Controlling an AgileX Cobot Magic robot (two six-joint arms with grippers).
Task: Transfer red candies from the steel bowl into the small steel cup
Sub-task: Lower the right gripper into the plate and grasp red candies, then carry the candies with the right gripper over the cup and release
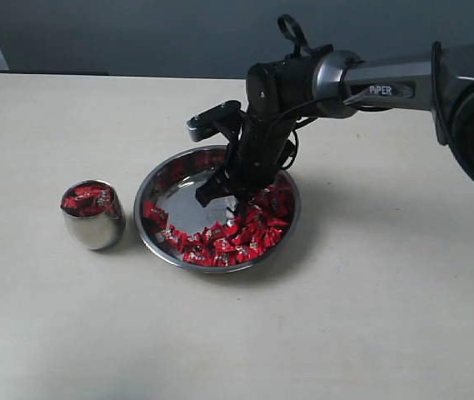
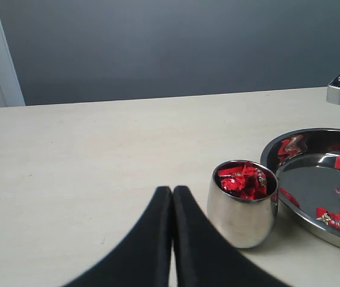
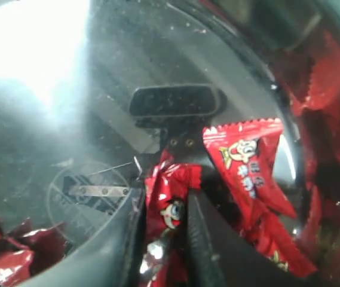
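Down in the bowl [image 1: 178, 196], the right gripper [image 3: 165, 239] is nearly closed on one candy [image 3: 170, 185] — a thin pinch that may slip free before reaching the nearly full cup [image 1: 92, 218].

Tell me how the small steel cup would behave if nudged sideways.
The small steel cup probably rocks or tips easily: its rounded body narrows toward the base. Its polished wall looks slippery to grip. The red candies inside likely add little weight.
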